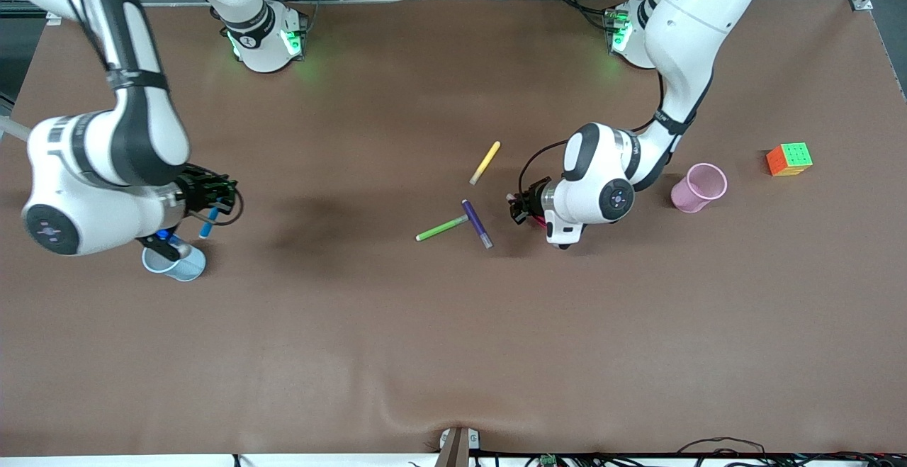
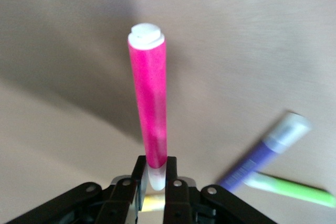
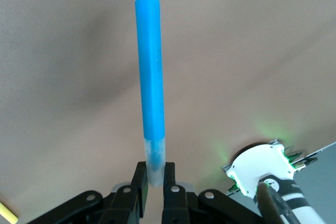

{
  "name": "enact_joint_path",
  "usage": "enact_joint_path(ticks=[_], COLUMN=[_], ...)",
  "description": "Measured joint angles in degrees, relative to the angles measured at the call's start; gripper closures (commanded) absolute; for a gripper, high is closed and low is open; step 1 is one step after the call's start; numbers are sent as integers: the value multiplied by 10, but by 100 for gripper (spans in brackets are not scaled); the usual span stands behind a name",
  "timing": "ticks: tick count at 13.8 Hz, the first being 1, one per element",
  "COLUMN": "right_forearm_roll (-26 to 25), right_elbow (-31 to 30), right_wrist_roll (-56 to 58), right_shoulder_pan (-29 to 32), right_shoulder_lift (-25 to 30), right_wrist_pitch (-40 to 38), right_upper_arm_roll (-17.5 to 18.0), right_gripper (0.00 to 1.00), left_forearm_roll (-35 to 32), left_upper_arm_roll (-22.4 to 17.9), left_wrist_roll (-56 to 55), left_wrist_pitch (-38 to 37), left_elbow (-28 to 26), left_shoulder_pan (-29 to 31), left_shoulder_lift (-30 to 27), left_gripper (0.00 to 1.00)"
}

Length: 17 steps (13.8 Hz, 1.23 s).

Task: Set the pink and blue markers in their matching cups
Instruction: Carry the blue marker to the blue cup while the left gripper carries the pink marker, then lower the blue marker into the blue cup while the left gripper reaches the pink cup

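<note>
Pink marker (image 2: pixel 148 103) clamped by its end in left gripper (image 1: pixel 519 206) jaws beside the purple pen (image 1: pixel 477 224), pink cup (image 1: pixel 700 187) well apart; blue marker (image 3: pixel 149 82) pinched likewise by right gripper (image 1: pixel 210 201), high over the table and still off to the side of the blue cup (image 1: pixel 175 261), not yet ready for dropping in

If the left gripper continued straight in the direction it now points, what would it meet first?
Probably the bare brown table top; the left gripper, shut on the bright pink marker, points roughly toward it, though height and exact line are unclear.
</note>
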<state>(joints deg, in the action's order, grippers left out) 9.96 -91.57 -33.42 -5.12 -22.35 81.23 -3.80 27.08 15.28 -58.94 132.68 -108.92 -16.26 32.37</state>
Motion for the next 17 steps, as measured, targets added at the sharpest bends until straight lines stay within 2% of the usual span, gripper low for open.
enact_joint_path(ticks=[5,7,10,14,17], right_forearm_roll=[3,17,34,35,50], right_elbow=[0,0,7,26,43], right_wrist_roll=[51,72,85,85,95], right_shoulder_pan=[57,91,128,130,140], right_shoulder_lift=[-2,-11,-32,-67,-92], right_wrist_pitch=[-3,-3,-2,6,7], right_upper_arm_roll=[0,0,0,5,4], right_gripper=[100,100,100,100,100], left_forearm_roll=[-20,-76,-205,-297,-373], left_upper_arm_roll=[-7,-8,-12,-14,-14], left_wrist_roll=[-55,-56,-68,-66,-57], left_wrist_pitch=[-7,-8,-9,-9,-5], left_elbow=[-2,-2,-2,-6,-42], left_shoulder_pan=[35,62,90,146,189], left_shoulder_lift=[-85,-107,-135,-188,-245], left_gripper=[100,100,100,100,100])
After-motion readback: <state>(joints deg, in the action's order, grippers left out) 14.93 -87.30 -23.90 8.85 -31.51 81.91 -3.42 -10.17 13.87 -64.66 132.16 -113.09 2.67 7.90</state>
